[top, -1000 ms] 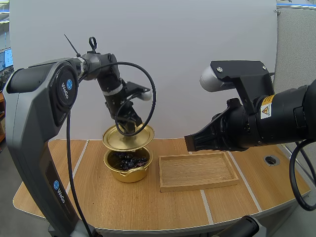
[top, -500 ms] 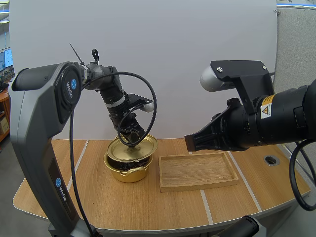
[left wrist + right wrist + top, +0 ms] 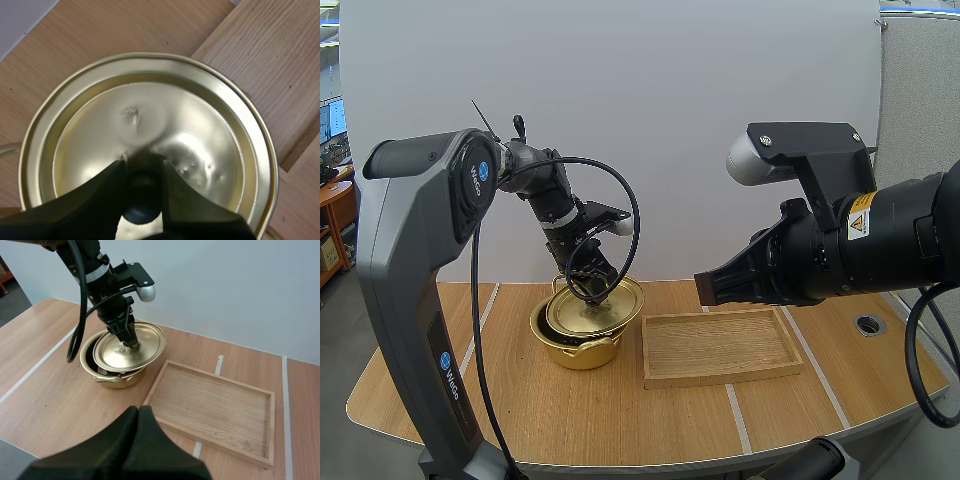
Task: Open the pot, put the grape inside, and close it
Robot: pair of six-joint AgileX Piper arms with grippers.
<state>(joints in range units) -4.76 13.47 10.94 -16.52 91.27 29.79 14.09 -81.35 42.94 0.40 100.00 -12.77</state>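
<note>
Table (image 3: 570, 420): pale wood grain with light seams, rounded near edge; carries the tray and the pot.
Right gripper (image 3: 137, 409): hangs above the table's near part, on the near side of the tray; black fingers pressed together into one dark wedge, nothing between them.
Tray (image 3: 210, 405): flat wooden rectangle with a low raised rim, lies just beside the pot, nothing in it.
Pot (image 3: 117, 381): round, shiny gold metal with a small side handle; stands on the table next to the tray's short side.
Grapes (image 3: 106, 372): dark lumps glimpsed inside the pot, under the lid's near edge.
Lid (image 3: 165, 115): thin gold disc with stepped rings and a dented centre; sits tilted over the pot, shifted toward the tray, leaving the pot's far-side rim uncovered.
Left gripper (image 3: 143, 170): reaches down onto the lid's middle, fingers clamped on its dark round knob (image 3: 142, 200).
</note>
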